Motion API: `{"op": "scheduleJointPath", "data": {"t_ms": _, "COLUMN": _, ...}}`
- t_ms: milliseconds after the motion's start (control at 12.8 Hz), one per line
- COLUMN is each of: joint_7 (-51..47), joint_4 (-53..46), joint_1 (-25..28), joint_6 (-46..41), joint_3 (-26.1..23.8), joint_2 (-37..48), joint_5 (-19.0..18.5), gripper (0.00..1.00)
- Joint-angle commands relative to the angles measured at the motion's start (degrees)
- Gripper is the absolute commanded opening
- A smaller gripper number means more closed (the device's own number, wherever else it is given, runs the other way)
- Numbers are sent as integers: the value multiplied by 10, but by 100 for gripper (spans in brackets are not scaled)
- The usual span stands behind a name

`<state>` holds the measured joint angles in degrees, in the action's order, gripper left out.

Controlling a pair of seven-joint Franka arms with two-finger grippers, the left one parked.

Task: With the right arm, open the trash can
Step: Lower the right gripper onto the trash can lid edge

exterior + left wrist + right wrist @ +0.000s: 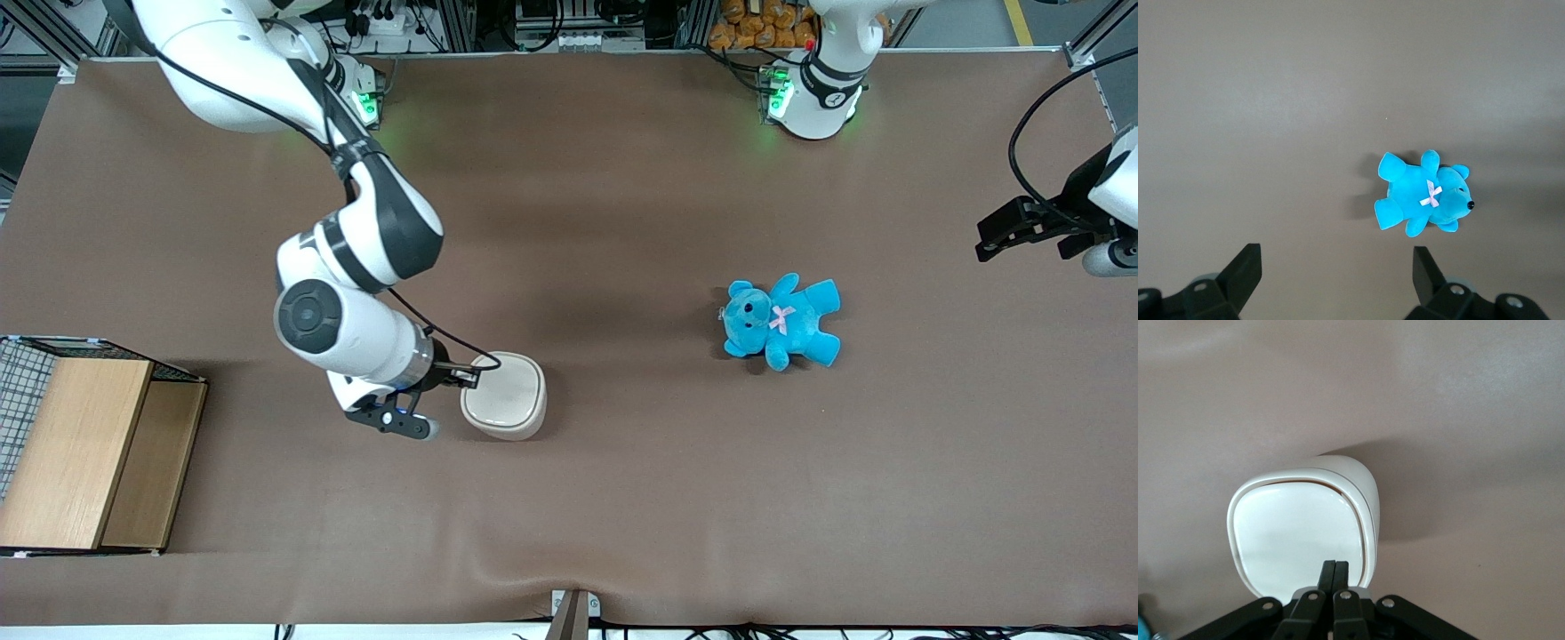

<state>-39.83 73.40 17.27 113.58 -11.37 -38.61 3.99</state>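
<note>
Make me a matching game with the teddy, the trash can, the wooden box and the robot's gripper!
Things:
1. teddy
2. trash can
3. wooden box
4. gripper

Descriptions:
A. cream-white, lid flat and closed
B. blue with a pink bow
C. black, fingers together at the lid's edge
D. at the working arm's end of the table, wire mesh beside it

Pairs: 1-B, 2-A, 3-D, 4-C

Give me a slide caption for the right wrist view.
Right arm's gripper, jaws shut, poised at the rim of the cream trash can, lid still flat.
</note>
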Motion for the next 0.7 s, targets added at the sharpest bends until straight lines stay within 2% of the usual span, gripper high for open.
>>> {"op": "scheduleJointPath", "data": {"t_ms": 0, "joint_7": -14, "joint_4": -20, "joint_1": 5, "joint_6": 22, "joint_3": 6, "joint_2": -22, "joint_5": -18, "gripper": 0}}
{"op": "scheduleJointPath", "data": {"t_ms": 623, "joint_7": -16, "joint_4": -20, "joint_1": 11, "joint_6": 39, "joint_3": 6, "joint_2": -43, "joint_5": -22, "gripper": 0}}
